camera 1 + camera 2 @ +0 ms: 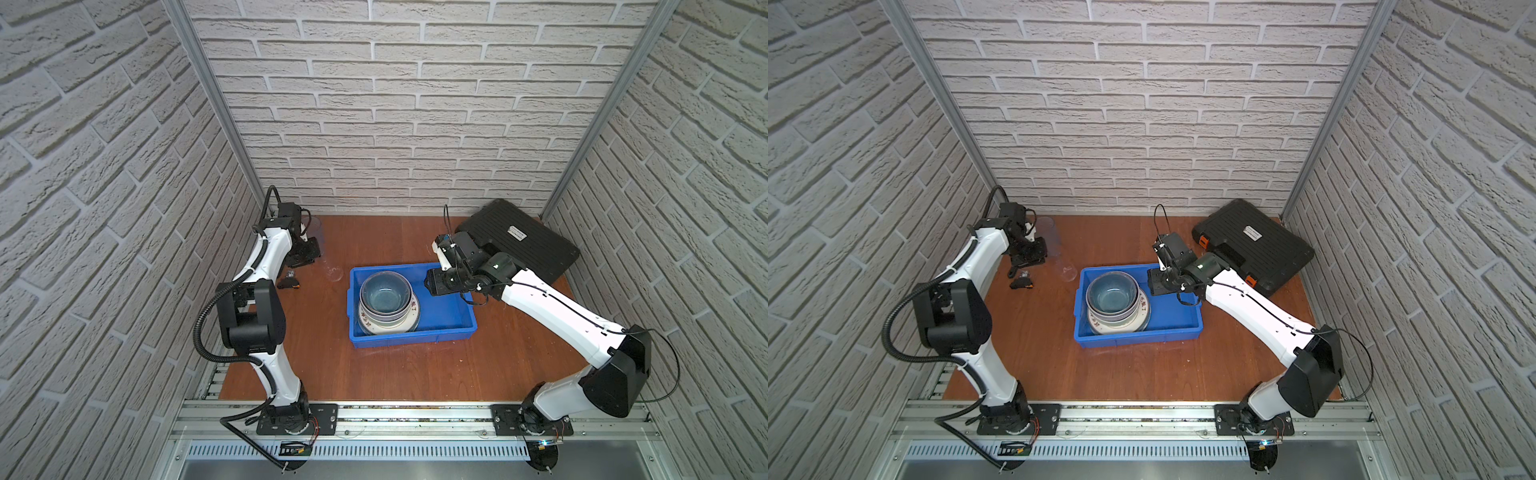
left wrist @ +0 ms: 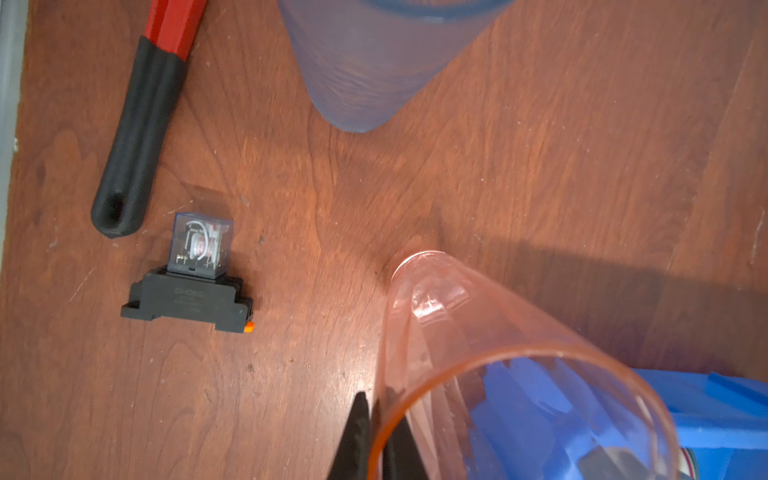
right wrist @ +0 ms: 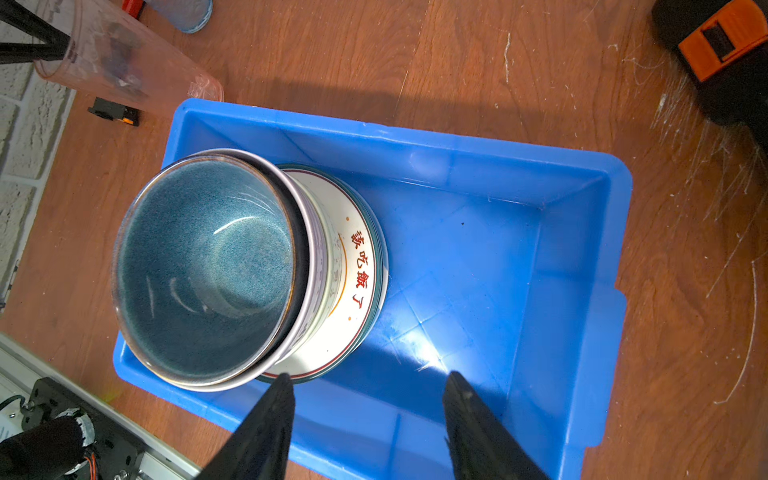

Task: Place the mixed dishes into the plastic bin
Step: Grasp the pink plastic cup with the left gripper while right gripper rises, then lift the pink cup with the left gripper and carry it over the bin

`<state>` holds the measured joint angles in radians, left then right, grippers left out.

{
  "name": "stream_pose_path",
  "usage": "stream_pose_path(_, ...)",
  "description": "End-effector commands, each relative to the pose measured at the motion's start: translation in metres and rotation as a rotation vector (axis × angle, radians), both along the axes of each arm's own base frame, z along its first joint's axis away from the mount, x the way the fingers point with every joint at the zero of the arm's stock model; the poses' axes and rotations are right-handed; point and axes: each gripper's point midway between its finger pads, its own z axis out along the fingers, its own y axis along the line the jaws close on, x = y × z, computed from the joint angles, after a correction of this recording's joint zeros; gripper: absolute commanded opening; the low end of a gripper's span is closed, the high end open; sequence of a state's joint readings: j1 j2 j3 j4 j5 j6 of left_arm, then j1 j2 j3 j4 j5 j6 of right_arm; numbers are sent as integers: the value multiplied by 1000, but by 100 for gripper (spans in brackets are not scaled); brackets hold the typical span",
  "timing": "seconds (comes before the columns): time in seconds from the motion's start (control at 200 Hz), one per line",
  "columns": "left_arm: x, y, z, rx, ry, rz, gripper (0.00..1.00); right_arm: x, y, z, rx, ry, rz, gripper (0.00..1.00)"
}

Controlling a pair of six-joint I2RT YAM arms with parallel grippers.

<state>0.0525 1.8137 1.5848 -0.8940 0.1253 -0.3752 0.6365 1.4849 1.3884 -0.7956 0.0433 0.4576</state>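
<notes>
You're on the tumblers: your left tool [image 2: 376, 399] is clenched on the rim of the clear tumbler [image 2: 511, 365], one finger inside, one outside. It tilts at 10 o'clock from the bin [image 1: 449, 324], just beside the corner. Next, lift it over the wall toward 4 o'clock. Your right tool [image 3: 370, 376] hangs released above the bin, empty.

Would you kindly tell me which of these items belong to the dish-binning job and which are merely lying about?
Job: blue bin; stacked bowls; lettered plate; clear tumbler; bluish tumbler.
Lying about: red wrench; relay; black tool case.
</notes>
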Motion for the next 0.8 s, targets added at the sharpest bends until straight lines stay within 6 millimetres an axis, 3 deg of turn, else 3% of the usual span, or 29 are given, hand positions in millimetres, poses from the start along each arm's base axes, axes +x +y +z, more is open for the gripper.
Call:
stream_pose_path(0.0,-5,-2,27,-24,-66,-7,0,2,5,16,55,-29,9,59)
stream_pose_path(0.395,1,-29,93,-79,-247,-48,0,-1,10,30,96,-38,27,57)
stream_pose_path(0.795,-19,-79,171,129,-463,-201,0,-1,20,55,159,-73,49,50)
